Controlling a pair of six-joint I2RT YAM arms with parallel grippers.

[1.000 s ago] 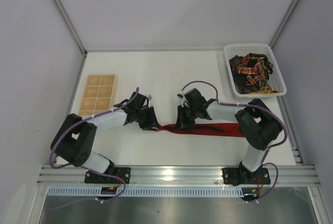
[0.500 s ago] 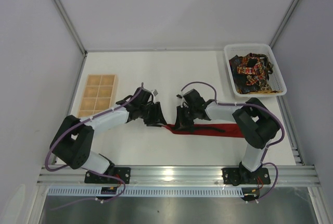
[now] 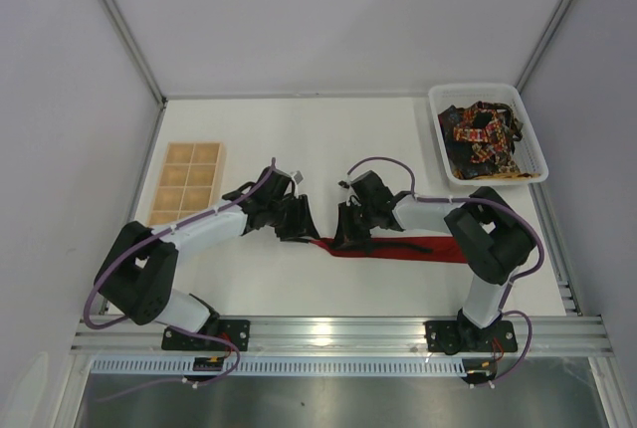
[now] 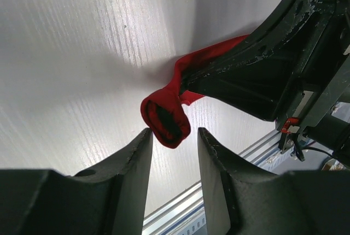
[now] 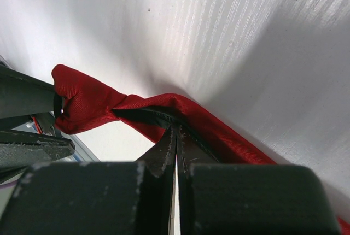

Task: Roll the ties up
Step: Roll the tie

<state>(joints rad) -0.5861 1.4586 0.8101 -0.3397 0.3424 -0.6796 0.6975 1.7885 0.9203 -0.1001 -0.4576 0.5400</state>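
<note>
Arms reach inward from their bases and nearly meet over the middle of the table (image 3: 328, 139), elbows bent and wrists low. My left arm (image 3: 204, 227) stretches across to the right. The left gripper (image 4: 174, 132) lies close to the surface with its fingers parted. The rolled end (image 4: 165, 120) of the red tie (image 3: 418, 247) sits right at the fingertips, in the gap between them, and I cannot tell whether either finger touches it.

My right arm (image 3: 438, 211) folds back to the left from its base, and the right gripper (image 5: 176, 131) points down at the tie just beside the roll. Its fingers are fully together, tips pressed on the fabric. Whether any cloth is caught between them I cannot tell.

The rest of the tie runs flat to the right, towards the right arm's base. The patterned ties (image 3: 483, 134) lie heaped in the white basket (image 3: 438, 100) at the far right. A wooden tray (image 3: 187, 181) with compartments sits far left.
</note>
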